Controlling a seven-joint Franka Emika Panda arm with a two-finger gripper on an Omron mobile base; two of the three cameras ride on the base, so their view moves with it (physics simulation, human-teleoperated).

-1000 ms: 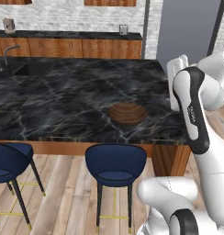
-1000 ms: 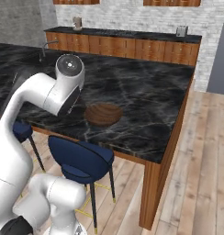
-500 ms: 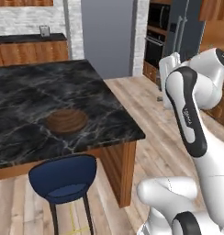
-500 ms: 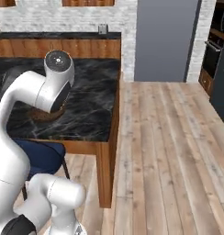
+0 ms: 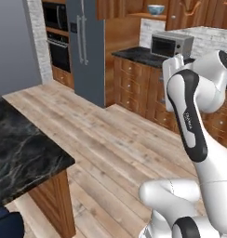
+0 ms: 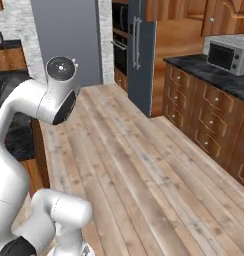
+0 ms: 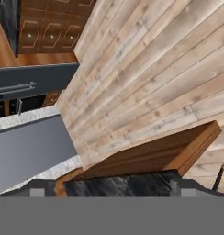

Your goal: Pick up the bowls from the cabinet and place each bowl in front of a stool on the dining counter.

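The deep white porcelain bowl with the blue pattern [image 5: 156,9] sits high up on the shelf board of the warm reddish-brown wooden wall cabinet [image 5: 134,8], at the top of the left base view, above the silver microwave [image 5: 170,45] on the small black marble worktop [image 5: 134,55]. A second ago both base views looked down on the long black-marble dining counter with the dark brown wooden bowl resting on it in front of a navy stool; now the whole picture has swung round, so it is the base that has turned, not the things. Only the corner of that dining counter [image 5: 22,153] is left at the lower left edge of the left base view, with a sliver of the navy stool [image 5: 6,225] beneath it, and the wooden bowl has passed out of frame. The light plank floor [image 6: 144,170], the tall grey refrigerator [image 5: 90,46] and the drawer units with round knobs [image 6: 204,120] now lie ahead. This suggests one bowl is already delivered and the robot is heading back for the second. The gripper's jaws stand fully apart and hold nothing; the hand view looks down past the counter's wooden side onto the floor.
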